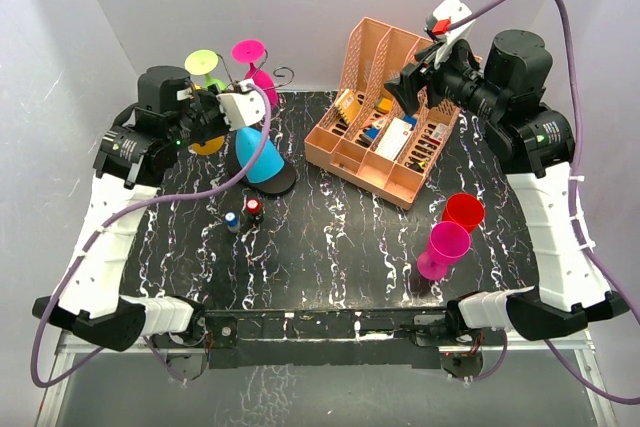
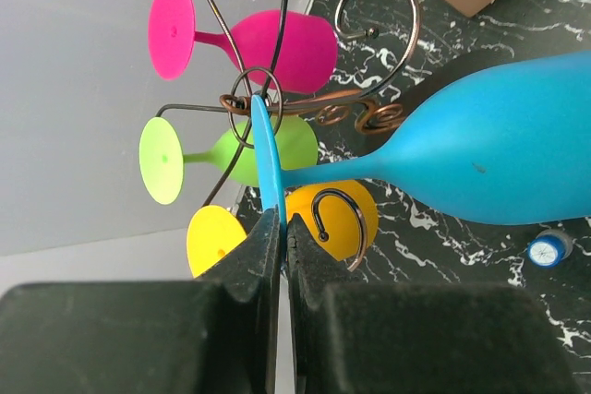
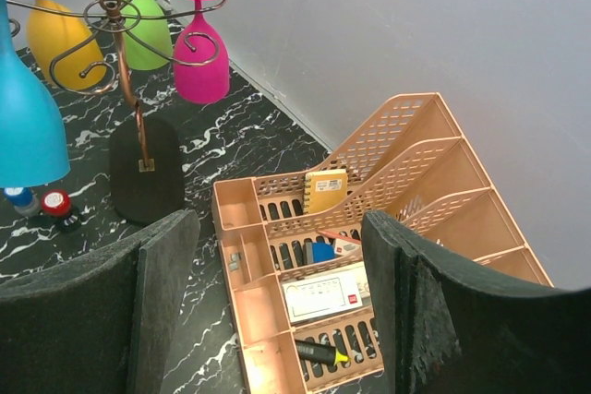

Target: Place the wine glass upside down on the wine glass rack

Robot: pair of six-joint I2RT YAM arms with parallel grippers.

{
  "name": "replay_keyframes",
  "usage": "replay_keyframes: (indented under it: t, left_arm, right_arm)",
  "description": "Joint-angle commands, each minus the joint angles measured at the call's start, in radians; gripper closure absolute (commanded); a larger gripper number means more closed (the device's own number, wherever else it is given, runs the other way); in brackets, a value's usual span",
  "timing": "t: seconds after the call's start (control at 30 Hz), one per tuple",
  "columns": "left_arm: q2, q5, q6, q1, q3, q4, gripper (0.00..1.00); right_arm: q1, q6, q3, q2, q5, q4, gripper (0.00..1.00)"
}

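Note:
My left gripper [image 1: 237, 109] [image 2: 281, 228] is shut on the thin foot of a blue wine glass [image 1: 260, 155] [image 2: 499, 154], which hangs bowl-down right beside the wire rack [image 1: 262, 87] [image 2: 251, 103]. The blue foot's edge touches or crosses the rack's central ring. Pink [image 2: 277, 48], green [image 2: 268, 149] and yellow [image 2: 332, 219] glasses hang upside down on the rack's curled arms. The rack's black base [image 3: 146, 168] stands on the marble table. My right gripper [image 1: 410, 82] [image 3: 277, 292] is open and empty, high above the peach organiser [image 3: 351, 256].
A red glass [image 1: 464, 212] and a magenta glass [image 1: 446, 247] stand at the table's right. Two small bottles with a blue cap [image 1: 232, 219] and a red cap [image 1: 254, 207] sit in front of the rack base. The organiser [image 1: 385, 137] holds stationery.

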Motion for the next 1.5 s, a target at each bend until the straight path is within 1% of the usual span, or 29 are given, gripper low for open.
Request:
replay_keyframes:
  t: [0.0,0.27,0.57,1.0,1.47]
  left_arm:
    - [0.007,-0.099,0.057,-0.027,-0.011,0.028,1.0]
    - [0.027,-0.218,0.09,-0.065,-0.054,0.077,1.0]
    - [0.028,-0.327,0.109,-0.069,-0.066,0.098,1.0]
    - [0.003,-0.383,0.112,-0.067,-0.036,0.012,1.0]
    - [-0.029,-0.364,0.116,-0.057,0.01,-0.072,1.0]
  right_arm:
    - [-0.007,-0.003,-0.004,-0.028,-0.008,0.053,0.23]
    - [-0.007,-0.006,-0.023,-0.039,-0.011,0.054,0.23]
    - [-0.009,-0.012,-0.03,-0.038,-0.013,0.054,0.23]
    - [-0.01,-0.02,-0.048,-0.044,-0.007,0.059,0.22]
    - [-0.017,-0.019,-0.052,-0.053,-0.022,0.06,0.22]
